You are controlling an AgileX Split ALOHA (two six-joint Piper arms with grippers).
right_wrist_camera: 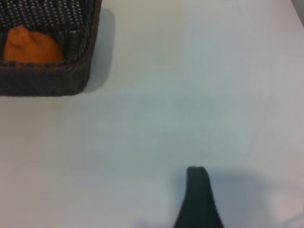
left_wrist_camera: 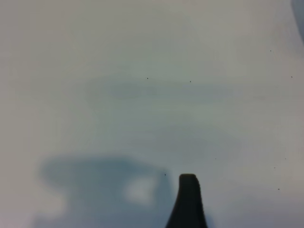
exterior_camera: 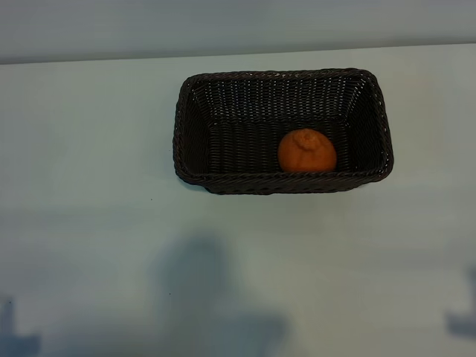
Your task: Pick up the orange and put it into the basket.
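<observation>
The orange lies inside the dark brown wicker basket, against its near wall and right of its middle. The right wrist view also takes in the orange behind a corner of the basket. My right gripper hangs open over bare table well away from that corner, with one dark fingertip in sight and nothing in it. My left gripper is open over bare table too, showing one fingertip, and it holds nothing. Neither gripper shows plainly in the exterior view.
The pale table stretches all round the basket. Soft shadows fall on its near part. The table's far edge runs just behind the basket.
</observation>
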